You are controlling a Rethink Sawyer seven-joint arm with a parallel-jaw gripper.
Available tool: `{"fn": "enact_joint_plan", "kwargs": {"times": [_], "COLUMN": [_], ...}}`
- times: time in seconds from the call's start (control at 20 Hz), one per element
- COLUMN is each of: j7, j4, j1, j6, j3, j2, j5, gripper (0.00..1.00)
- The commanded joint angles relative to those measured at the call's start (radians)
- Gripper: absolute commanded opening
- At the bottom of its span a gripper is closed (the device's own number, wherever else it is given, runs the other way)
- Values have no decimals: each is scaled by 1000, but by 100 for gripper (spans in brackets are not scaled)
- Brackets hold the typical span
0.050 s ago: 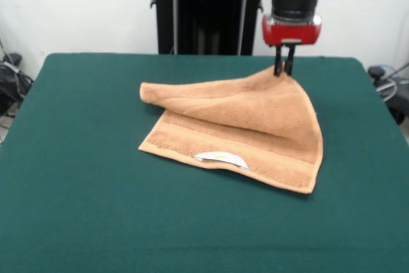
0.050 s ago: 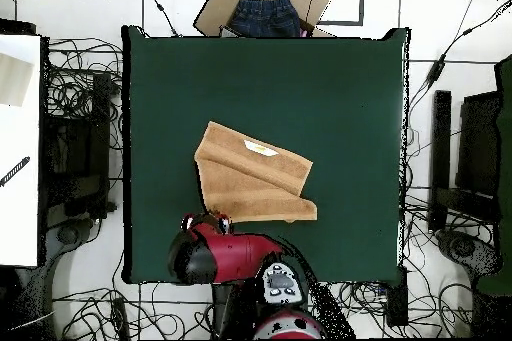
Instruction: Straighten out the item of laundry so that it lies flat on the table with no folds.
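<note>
Gripper (image 1: 284, 68): pinched on far right corner of tan towel (image 1: 246, 126), raised off green table (image 1: 77, 190) | Towel: mid-table, lifted layer folded over lower layer, left fold rolled | White label (image 1: 222, 157): near edge, facing up

Bright, even light; soft shadow under towel (image 1: 243, 126) fold on table (image 1: 83, 177); no glare, mild softness.

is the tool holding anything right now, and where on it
Yes: the tool is shut on the towel, pinching a raised corner at its far edge, lifted off the table.
</note>
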Motion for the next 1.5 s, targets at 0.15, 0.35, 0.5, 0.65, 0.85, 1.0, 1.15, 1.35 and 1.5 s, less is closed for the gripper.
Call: {"fn": "enact_joint_plan", "kwargs": {"times": [0.15, 0.35, 0.5, 0.65, 0.85, 1.0, 1.15, 1.35, 1.5], "j7": [232, 227, 244, 262, 261, 264, 283, 292, 299], "j4": [62, 55, 57, 72, 85, 86, 95, 115, 136], "j1": [5, 4, 21, 69, 79, 91, 127, 151, 168], "j6": [21, 11, -35, -57, -60, -62, -56, -48, -59], "j3": [14, 14, 10, -13, -13, -22, -40, -43, -48], "j2": [-29, -11, 20, 24, 19, 22, 12, -8, -16], "j5": [78, 85, 94, 111, 119, 130, 160, 190, 209], "gripper": [0, 0, 0, 0, 0, 0, 0, 0, 0]}}
